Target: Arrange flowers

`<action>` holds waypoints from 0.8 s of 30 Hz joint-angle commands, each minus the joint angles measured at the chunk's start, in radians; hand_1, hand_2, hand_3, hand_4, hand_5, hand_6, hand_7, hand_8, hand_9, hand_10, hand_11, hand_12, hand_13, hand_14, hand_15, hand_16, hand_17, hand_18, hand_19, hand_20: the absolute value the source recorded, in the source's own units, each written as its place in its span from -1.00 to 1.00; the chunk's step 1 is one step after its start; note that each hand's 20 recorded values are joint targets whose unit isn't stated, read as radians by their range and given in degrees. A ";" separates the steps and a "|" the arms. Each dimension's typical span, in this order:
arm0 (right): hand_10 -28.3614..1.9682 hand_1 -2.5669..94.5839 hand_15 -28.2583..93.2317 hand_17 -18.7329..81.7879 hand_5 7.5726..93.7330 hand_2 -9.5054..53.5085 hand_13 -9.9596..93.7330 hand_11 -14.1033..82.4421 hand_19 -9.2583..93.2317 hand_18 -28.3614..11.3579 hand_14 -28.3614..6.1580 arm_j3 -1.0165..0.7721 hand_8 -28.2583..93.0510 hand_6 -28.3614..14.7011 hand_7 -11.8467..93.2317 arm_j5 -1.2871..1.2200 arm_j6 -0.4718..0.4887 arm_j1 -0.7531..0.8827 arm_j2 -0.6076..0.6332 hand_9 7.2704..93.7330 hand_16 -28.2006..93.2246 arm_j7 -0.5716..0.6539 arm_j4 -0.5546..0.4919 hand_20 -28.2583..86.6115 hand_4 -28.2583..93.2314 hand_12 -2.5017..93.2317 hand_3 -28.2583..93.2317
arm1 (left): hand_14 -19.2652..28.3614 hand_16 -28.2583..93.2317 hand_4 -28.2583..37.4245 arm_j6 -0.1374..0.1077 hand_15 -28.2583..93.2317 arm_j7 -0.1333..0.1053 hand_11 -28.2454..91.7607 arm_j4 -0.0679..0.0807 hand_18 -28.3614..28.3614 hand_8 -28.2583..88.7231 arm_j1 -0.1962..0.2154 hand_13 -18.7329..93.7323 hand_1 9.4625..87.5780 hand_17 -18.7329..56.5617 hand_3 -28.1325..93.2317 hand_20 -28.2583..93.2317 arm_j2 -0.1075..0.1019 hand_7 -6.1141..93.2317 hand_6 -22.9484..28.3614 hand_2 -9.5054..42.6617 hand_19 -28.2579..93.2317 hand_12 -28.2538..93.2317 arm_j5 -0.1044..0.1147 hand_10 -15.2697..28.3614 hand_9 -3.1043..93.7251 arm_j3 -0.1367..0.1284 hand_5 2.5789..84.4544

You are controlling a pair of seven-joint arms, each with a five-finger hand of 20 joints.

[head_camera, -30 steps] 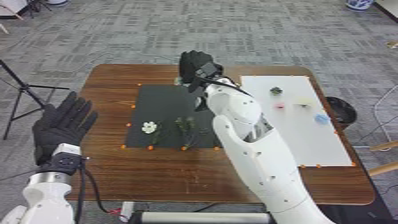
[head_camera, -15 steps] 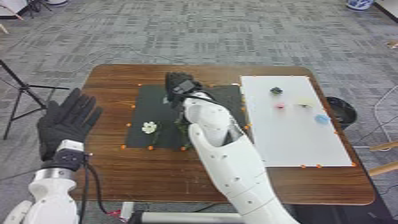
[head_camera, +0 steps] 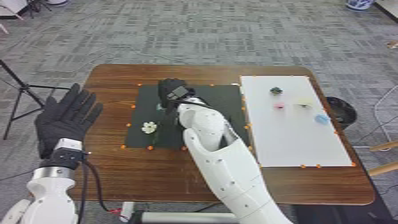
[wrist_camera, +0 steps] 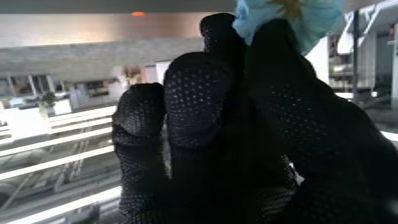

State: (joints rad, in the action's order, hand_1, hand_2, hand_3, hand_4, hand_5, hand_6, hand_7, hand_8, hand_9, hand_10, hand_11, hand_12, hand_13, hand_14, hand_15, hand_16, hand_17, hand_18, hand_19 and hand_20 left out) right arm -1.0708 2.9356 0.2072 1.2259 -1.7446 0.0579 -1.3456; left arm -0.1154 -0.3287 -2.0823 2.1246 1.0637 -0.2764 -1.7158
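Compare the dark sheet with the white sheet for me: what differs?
The dark sheet is shorter from near to far edge; the white sheet runs longer.
The dark sheet has a white flower on it; the white sheet bears small pink and blue pieces.
The right hand is over the dark sheet; no hand is over the white sheet.
Both have orange marks along their edges.

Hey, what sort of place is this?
Probably a robotics lab: two white robot arms at a wooden table, a tripod beside it, and orange markers edging a white sheet.
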 commanded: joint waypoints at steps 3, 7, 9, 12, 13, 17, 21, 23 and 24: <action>0.37 0.27 0.47 0.22 0.68 -1.00 0.66 -0.62 0.87 -0.66 0.29 -0.002 -0.51 0.35 -0.30 0.149 -0.008 0.060 -0.022 0.74 0.01 -0.016 0.003 0.19 -1.00 -0.30 0.59 | 0.34 -0.62 -1.00 0.019 -0.18 -0.002 -0.23 -0.008 0.52 -0.68 -0.004 -0.16 -0.57 -0.66 0.60 -0.40 -0.006 -0.70 0.19 0.08 0.10 -0.43 0.007 0.33 -0.19 0.004 0.01; 0.37 0.26 0.47 0.21 0.67 -1.00 0.65 -0.62 0.86 -0.66 0.29 -0.008 -0.51 0.35 -0.31 0.184 -0.005 0.062 -0.029 0.72 0.01 -0.019 0.012 0.18 -1.00 -0.31 0.58 | 0.34 -0.62 -1.00 0.023 -0.18 -0.003 -0.23 -0.007 0.52 -0.68 -0.007 -0.16 -0.57 -0.66 0.60 -0.40 -0.007 -0.69 0.19 0.08 0.10 -0.43 0.007 0.33 -0.19 0.004 0.01; 0.37 0.26 0.47 0.21 0.65 -1.00 0.64 -0.62 0.86 -0.66 0.30 -0.005 -0.51 0.35 -0.32 0.177 -0.030 0.060 -0.027 0.71 0.02 -0.002 0.018 0.18 -1.00 -0.31 0.58 | 0.34 -0.62 -1.00 0.025 -0.18 -0.002 -0.23 -0.007 0.52 -0.68 -0.007 -0.16 -0.57 -0.66 0.60 -0.40 -0.006 -0.70 0.19 0.08 0.10 -0.43 0.008 0.33 -0.19 0.001 0.01; 0.38 0.28 0.46 0.21 0.63 -1.00 0.64 -0.62 0.86 -0.65 0.31 -0.010 -0.52 0.34 -0.32 0.176 -0.050 0.050 -0.031 0.70 0.03 0.001 0.029 0.18 -1.00 -0.31 0.56 | 0.34 -0.62 -1.00 0.025 -0.18 -0.003 -0.23 -0.006 0.52 -0.68 -0.003 -0.16 -0.57 -0.66 0.60 -0.40 -0.006 -0.70 0.19 0.08 0.10 -0.43 0.008 0.33 -0.19 -0.004 0.01; 0.38 0.28 0.46 0.21 0.63 -1.00 0.64 -0.62 0.86 -0.65 0.32 -0.011 -0.52 0.34 -0.32 0.178 -0.055 0.050 -0.031 0.70 0.03 0.004 0.029 0.18 -1.00 -0.31 0.56 | 0.34 -0.62 -1.00 0.024 -0.18 -0.004 -0.23 -0.008 0.52 -0.68 0.000 -0.16 -0.57 -0.66 0.60 -0.40 -0.006 -0.70 0.19 0.08 0.10 -0.43 0.009 0.33 -0.19 -0.005 0.01; 0.38 0.28 0.46 0.21 0.63 -1.00 0.64 -0.62 0.86 -0.65 0.33 -0.016 -0.52 0.34 -0.32 0.161 -0.065 0.039 -0.037 0.69 0.03 0.031 0.040 0.18 -1.00 -0.32 0.56 | 0.34 -0.62 -1.00 0.026 -0.18 -0.006 -0.23 -0.006 0.52 -0.68 -0.005 -0.16 -0.57 -0.66 0.60 -0.40 -0.008 -0.70 0.19 0.08 0.10 -0.43 0.011 0.33 -0.19 -0.001 0.01; 0.33 0.27 0.45 0.21 0.60 -1.00 0.64 -0.61 0.86 -0.66 0.32 -0.027 -0.52 0.32 -0.32 0.197 -0.072 0.024 -0.036 0.66 0.04 0.030 0.054 0.17 -1.00 -0.32 0.56 | 0.34 -0.62 -1.00 0.032 -0.18 -0.014 -0.23 -0.005 0.52 -0.68 -0.014 -0.16 -0.57 -0.66 0.60 -0.40 -0.013 -0.70 0.19 0.08 0.10 -0.43 0.021 0.33 -0.19 0.006 0.01; 0.30 0.27 0.45 0.21 0.58 -1.00 0.64 -0.57 0.86 -0.65 0.33 -0.031 -0.53 0.31 -0.32 0.189 -0.079 0.023 -0.039 0.63 0.04 0.043 0.062 0.17 -1.00 -0.36 0.56 | 0.34 -0.62 -1.00 0.031 -0.18 -0.015 -0.23 -0.003 0.52 -0.68 -0.012 -0.16 -0.57 -0.66 0.60 -0.40 -0.012 -0.69 0.19 0.08 0.10 -0.43 0.022 0.33 -0.19 0.006 0.01; 0.26 0.26 0.45 0.21 0.57 -1.00 0.64 -0.56 0.86 -0.65 0.32 -0.034 -0.53 0.31 -0.32 0.192 -0.079 0.026 -0.041 0.62 0.04 0.043 0.064 0.17 -1.00 -0.37 0.56 | 0.34 -0.62 -1.00 0.031 -0.18 -0.018 -0.23 -0.003 0.52 -0.68 -0.011 -0.16 -0.57 -0.66 0.60 -0.40 -0.012 -0.69 0.19 0.08 0.10 -0.43 0.022 0.33 -0.19 0.005 0.01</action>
State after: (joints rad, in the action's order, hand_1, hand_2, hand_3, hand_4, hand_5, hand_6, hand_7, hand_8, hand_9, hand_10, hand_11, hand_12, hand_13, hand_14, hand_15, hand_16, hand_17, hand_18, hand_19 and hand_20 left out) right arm -1.0912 2.9353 0.1582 1.2726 -1.7702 0.0907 -1.2967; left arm -0.0999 -0.3321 -2.0818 2.1141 1.0567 -0.2689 -1.7137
